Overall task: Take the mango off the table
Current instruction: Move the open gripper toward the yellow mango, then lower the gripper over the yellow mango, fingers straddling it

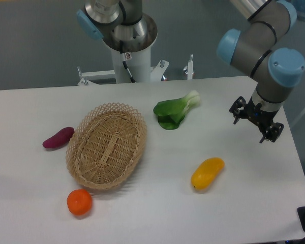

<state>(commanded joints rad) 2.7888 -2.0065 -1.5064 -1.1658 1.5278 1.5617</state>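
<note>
Mango [207, 173] lying untouched on the white counter [254, 213], right of the wicker basket [106, 146], well apart from the spread, empty pincer [255, 125] up and to its right: best approached from above, straddling the narrow width, not the length.

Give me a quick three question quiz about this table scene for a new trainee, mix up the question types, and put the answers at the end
1. True or false: the mango lies inside the wicker basket.
2. Which item lies nearest the end effector? A) tangerine B) mango C) sweet potato
3. Fill in: the green vegetable lies on the table to the image-______ of the basket.

Key: 1. False, it rests on the bare table and the basket is empty. 2. B. 3. right.
</note>
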